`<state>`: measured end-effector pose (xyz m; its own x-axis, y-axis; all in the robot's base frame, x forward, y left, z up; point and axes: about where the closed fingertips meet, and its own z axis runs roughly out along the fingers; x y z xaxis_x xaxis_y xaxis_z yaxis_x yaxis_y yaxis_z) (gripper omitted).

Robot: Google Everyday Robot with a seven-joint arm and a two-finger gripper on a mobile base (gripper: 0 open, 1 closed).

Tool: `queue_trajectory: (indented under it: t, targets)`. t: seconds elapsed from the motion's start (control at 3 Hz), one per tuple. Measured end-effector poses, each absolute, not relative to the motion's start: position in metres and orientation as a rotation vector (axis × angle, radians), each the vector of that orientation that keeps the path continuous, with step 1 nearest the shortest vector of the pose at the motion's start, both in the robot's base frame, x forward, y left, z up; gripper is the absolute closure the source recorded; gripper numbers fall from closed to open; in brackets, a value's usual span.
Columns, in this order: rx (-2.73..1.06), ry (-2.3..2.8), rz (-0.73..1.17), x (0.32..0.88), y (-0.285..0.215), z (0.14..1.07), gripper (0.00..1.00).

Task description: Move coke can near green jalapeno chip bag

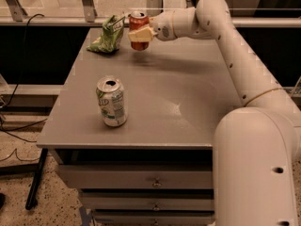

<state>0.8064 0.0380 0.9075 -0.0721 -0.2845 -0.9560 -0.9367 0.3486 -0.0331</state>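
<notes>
The red coke can [138, 21] with a silver top is held upright in my gripper [141, 33], a little above the far part of the grey table [188, 88]. The gripper's fingers are shut around the can's middle. The green jalapeno chip bag [108, 36] lies wrinkled at the table's far left corner, just left of the can with a small gap between them. My white arm [225, 41] reaches in from the right.
A white-and-green can [112, 101] with an open silver top stands upright at the front left of the table. Drawers [155, 182] sit under the tabletop. A railing and cables run behind and to the left.
</notes>
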Motion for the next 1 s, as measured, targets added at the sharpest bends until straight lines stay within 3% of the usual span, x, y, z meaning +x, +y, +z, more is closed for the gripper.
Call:
queue_trajectory:
  t: [0.33, 1.0]
  targets:
    - [-1.14, 1.611, 0.796, 0.814, 0.053, 0.888, 0.82]
    - [-1.162, 1.622, 0.821, 0.817, 0.071, 0.874, 0.35]
